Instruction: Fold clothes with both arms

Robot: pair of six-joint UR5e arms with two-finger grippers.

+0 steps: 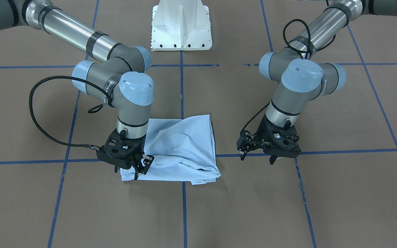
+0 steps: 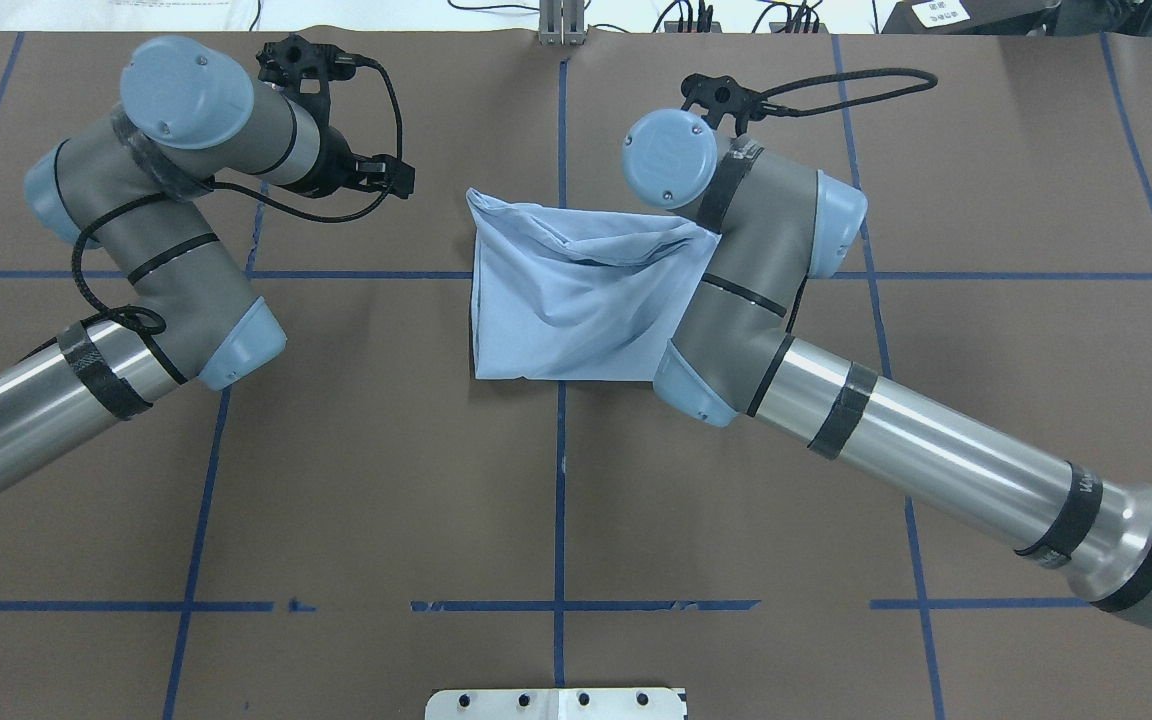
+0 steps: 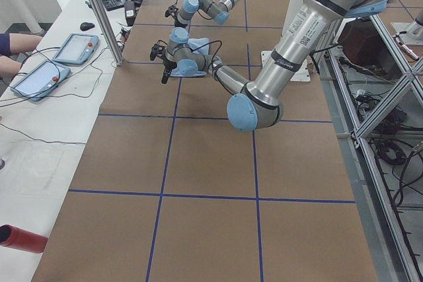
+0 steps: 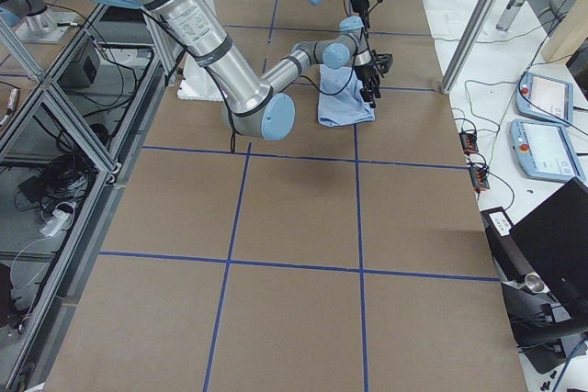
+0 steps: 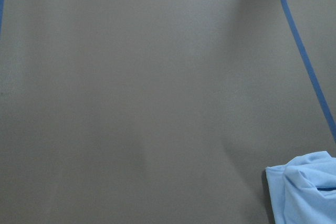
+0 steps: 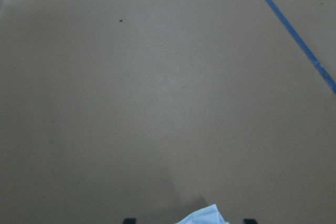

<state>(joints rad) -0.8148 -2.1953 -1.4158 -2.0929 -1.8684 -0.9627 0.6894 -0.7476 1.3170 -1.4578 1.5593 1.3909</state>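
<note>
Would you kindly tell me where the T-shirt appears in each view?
Front-facing: T-shirt centre.
Overhead: T-shirt upper centre.
Exterior left: unclear, behind left arm.
Exterior right: T-shirt upper centre, far.
Left wrist: T-shirt bottom-right corner.
Right wrist: T-shirt bottom edge.
Landmark: blue tape line beneath it.

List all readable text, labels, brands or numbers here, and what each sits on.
Nothing reads cleanly.
White lettering, black band on grey metal right arm: too blurred to read.
Dark lettering, silver tube of grey metal left arm: too small to read.
White label at the overhead view's top edge: too small.
Pale blue folded T-shirt: no print or tag showing.
</note>
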